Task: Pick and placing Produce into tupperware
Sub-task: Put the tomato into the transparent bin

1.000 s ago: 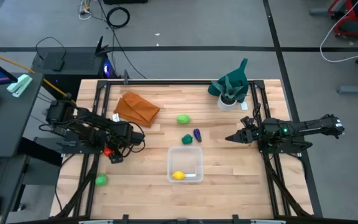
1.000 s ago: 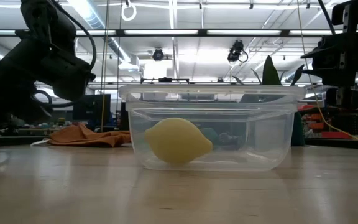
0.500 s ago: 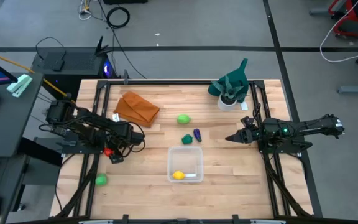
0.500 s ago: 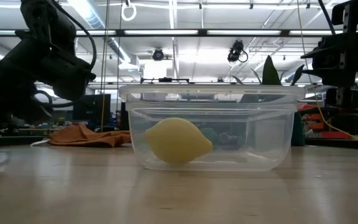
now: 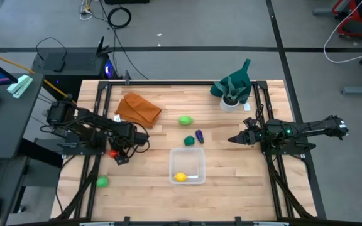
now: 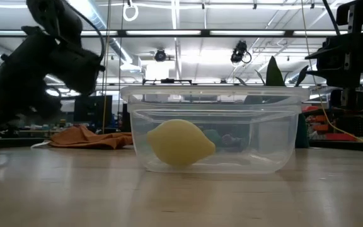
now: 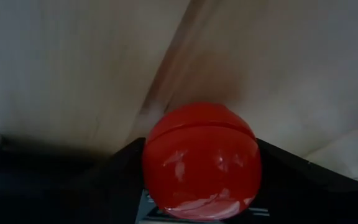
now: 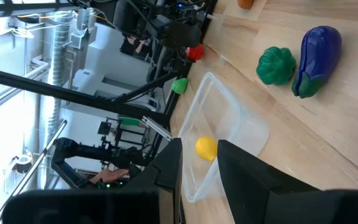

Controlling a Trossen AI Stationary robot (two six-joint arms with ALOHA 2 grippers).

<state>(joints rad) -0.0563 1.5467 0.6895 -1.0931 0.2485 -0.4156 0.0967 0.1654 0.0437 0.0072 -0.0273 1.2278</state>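
The left end effector (image 5: 119, 154) has lifted slightly, clamping the red toy fruit (image 7: 201, 162); carrying to the tupperware (image 5: 187, 166) seems next. The right end effector (image 5: 236, 139) waits, fingers unclear.

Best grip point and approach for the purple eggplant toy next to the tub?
Take the small purple toy eggplant across its narrow middle, coming straight down from above. It lies flat on the wooden table, long axis toward the clear square plastic tub; the dark green toy crowds one side.

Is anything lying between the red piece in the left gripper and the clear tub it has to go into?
Nothing visible does. The left gripper holds the red produce near the table's left edge, and the high view shows only bare wood between it and the tupperware. The orange cloth lies off that line.
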